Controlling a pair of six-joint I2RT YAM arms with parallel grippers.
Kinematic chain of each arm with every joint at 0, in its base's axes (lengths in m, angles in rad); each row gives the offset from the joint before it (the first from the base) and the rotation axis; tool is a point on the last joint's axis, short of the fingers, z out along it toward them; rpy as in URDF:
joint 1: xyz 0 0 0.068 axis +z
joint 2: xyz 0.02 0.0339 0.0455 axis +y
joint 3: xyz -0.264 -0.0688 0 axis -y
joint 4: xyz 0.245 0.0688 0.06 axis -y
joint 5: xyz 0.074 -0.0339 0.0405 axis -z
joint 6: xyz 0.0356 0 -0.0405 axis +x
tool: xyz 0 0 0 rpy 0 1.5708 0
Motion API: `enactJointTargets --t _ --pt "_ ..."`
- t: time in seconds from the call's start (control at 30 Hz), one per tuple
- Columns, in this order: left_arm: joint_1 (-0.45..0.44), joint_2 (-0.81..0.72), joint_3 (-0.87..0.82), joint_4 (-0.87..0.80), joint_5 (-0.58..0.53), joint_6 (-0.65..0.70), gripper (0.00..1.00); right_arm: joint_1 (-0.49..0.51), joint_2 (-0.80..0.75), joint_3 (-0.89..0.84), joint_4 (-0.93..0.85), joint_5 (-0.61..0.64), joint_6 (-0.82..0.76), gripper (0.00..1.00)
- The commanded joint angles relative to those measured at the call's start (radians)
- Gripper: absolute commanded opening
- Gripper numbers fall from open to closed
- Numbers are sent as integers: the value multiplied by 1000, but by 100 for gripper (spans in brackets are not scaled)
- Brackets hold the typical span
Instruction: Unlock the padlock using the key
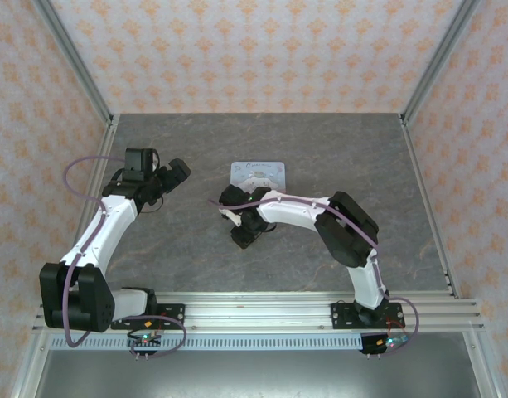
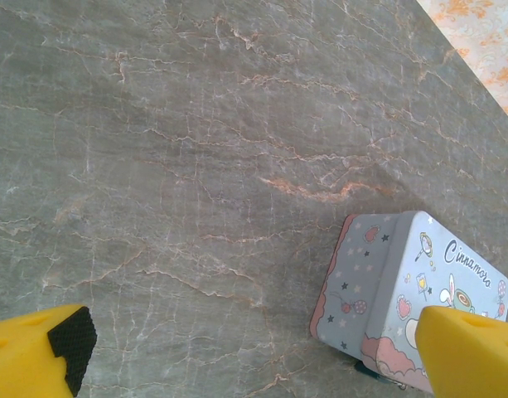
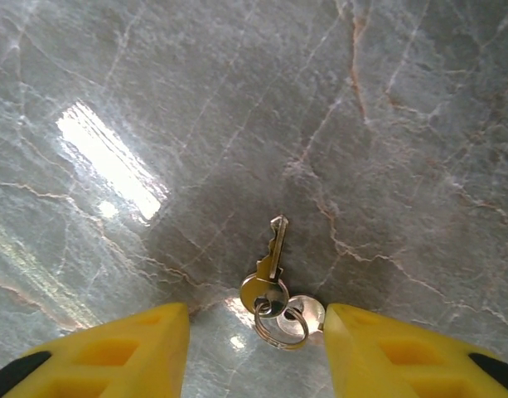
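- Across the bottom of the cell runs a grey, marble-veined table top, walled on three sides by panels of cream paper with an orange flower print.
- On the left, a white-and-black arm reaches up the table. The right arm bends across towards the middle.
- Just beyond the right arm's wrist lies a pale-blue, cartoon-printed tin box, flat on the table (the left wrist camera reads "Cinnamoro" on its lid).
- The left gripper hovers above bare table with its yellow fingers spread wide and nothing between them. The tin sits beside one fingertip.
- The right gripper is low over the table, jaws apart and clamped on nothing.
- A small metal key with a brass-coloured head lies flat on the table in the gap between the right fingers, blade pointing away from them.
- A thin wire key ring threads the key's head, with a second silvery piece close to one finger.
- A dark teal sliver pokes out at the tin's lower edge. Too little shows to tell whether it is the padlock.
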State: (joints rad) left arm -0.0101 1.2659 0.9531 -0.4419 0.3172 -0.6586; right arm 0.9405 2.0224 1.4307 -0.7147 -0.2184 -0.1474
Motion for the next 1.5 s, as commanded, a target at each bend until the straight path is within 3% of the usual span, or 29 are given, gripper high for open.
enactJointTargets --t 0.0,0.43,0.8,1.47 --pt "10 0 9 6 18 -15 100 7 32 6 -20 82 -6 45" --pt "10 11 2 20 28 -22 100 6 -30 51 -24 96 2 46" --pt "10 28 6 26 29 -24 100 6 34 85 -30 110 -31 46" --pt "10 36 13 28 30 -24 100 -11 6 -34 3 62 -17 44"
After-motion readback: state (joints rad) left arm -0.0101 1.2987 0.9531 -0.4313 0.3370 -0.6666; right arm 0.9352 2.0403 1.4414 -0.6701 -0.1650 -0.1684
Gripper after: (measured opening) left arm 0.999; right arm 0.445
